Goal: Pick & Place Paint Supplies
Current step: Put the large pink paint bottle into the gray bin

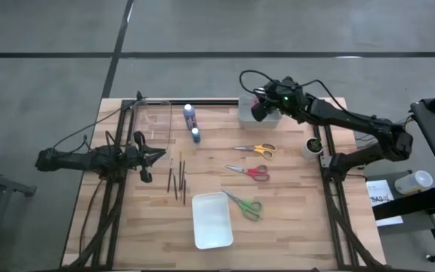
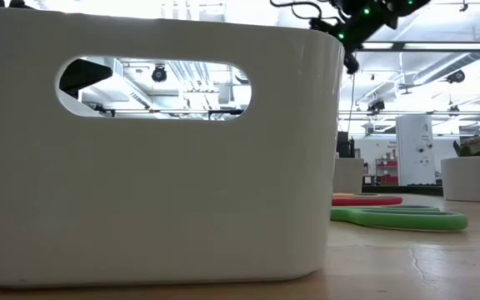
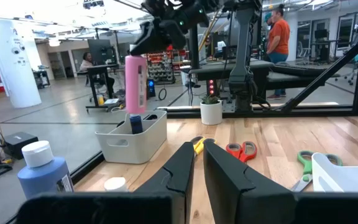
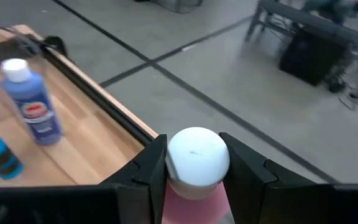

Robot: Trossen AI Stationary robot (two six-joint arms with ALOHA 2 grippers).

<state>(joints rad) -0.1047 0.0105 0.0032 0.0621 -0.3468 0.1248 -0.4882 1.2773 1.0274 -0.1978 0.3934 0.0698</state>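
My right gripper (image 4: 194,168) is shut on the tall pink bottle (image 3: 135,84), over the small white bin (image 3: 132,142) near the table's far edge (image 1: 259,115). A short dark bottle (image 3: 135,123) stands inside that bin. The blue bottle (image 1: 189,115) and the short teal bottle (image 1: 195,135) stand upright left of the bin. Thin dark brushes (image 1: 177,178) lie mid-table. Orange (image 1: 255,149), red (image 1: 249,171) and green scissors (image 1: 245,205) lie flat. My left gripper (image 3: 198,149) waits slightly open at the table's left (image 1: 157,155). My right gripper holds the pink bottle by its white cap (image 4: 197,155), pinched between the two fingers (image 4: 151,168), which come from the side. The bottle hangs upright below them, lifted clear. Its lower end (image 3: 135,111) is just above the bin and the dark bottle.
A white rectangular tray (image 1: 211,220) sits near the table's near edge and fills most of the low view (image 2: 157,150). A white cup with a small plant (image 1: 313,146) stands at the right. A dark rail (image 1: 202,101) runs along the far edge. A person in orange (image 3: 279,34) stands in the room beyond.
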